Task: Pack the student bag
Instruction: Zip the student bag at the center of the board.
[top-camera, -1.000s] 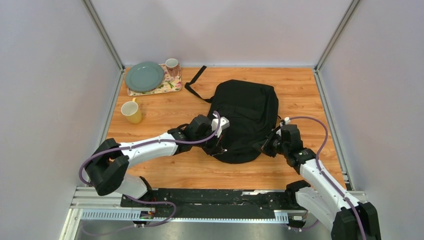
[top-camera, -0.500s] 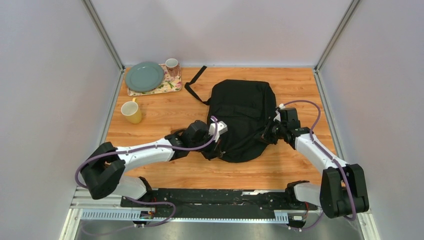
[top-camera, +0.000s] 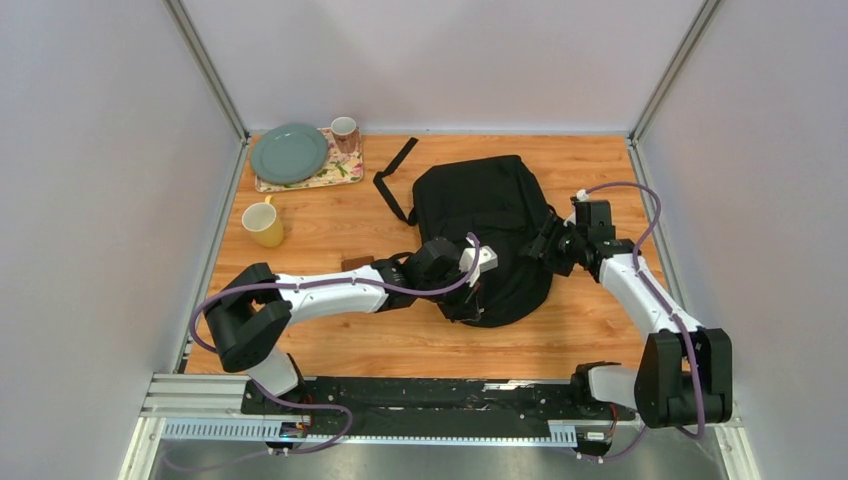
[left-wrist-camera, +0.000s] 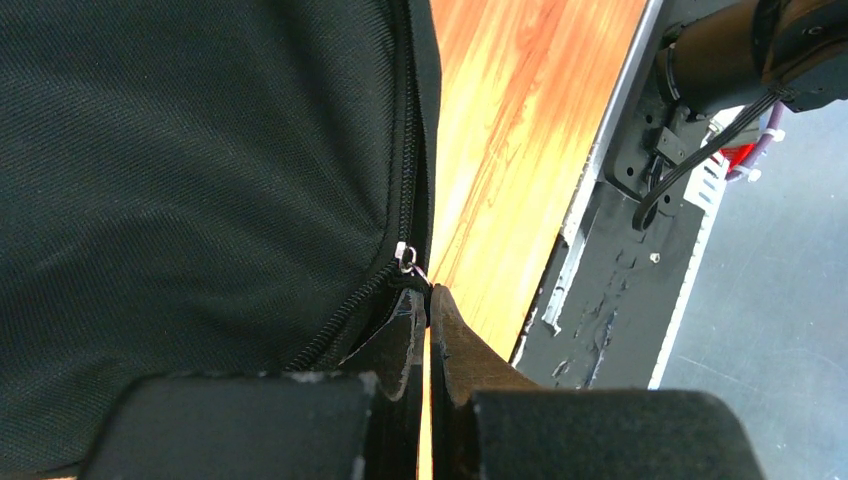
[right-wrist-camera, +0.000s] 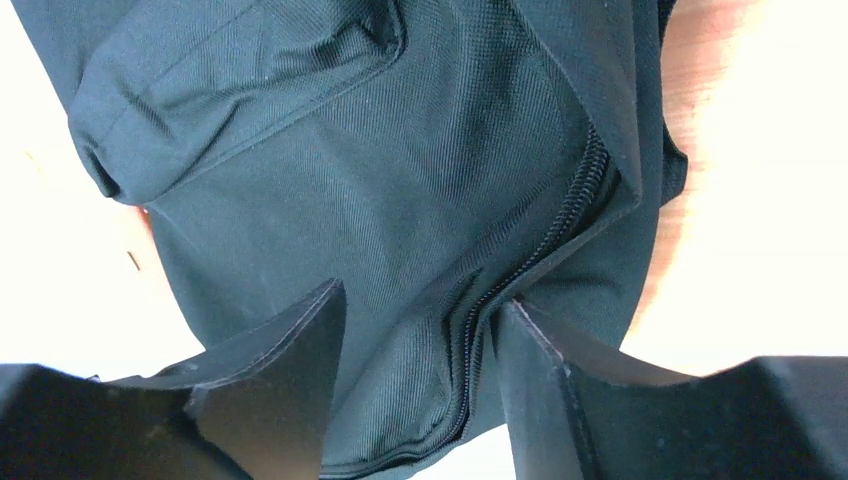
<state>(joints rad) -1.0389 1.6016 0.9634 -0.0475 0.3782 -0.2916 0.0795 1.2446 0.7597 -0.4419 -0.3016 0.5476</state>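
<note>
The student bag (top-camera: 480, 215) is a big black backpack lying flat mid-table. At its near edge my left gripper (top-camera: 471, 298) is shut. In the left wrist view the left gripper (left-wrist-camera: 428, 292) pinches the zipper pull just below the silver slider (left-wrist-camera: 404, 257), with the bag (left-wrist-camera: 200, 150) filling the left. At the bag's right side sits my right gripper (top-camera: 546, 250), open. In the right wrist view the right gripper (right-wrist-camera: 420, 297) straddles a raised fold of the bag (right-wrist-camera: 350, 180) with the zipper line (right-wrist-camera: 560, 225) running through it; the fingers do not press the fabric.
A green plate (top-camera: 289, 152) and a pink mug (top-camera: 344, 130) sit on a floral tray (top-camera: 335, 172) at the back left. A yellow mug (top-camera: 263, 223) stands on the left. A small brown wallet (top-camera: 355, 263) lies behind my left arm. A loose strap (top-camera: 395, 170) trails left of the bag.
My right gripper has opened and moved farther back along the bag's right side. The left gripper, still shut, has moved right along the near edge. The bag has shifted and turned.
</note>
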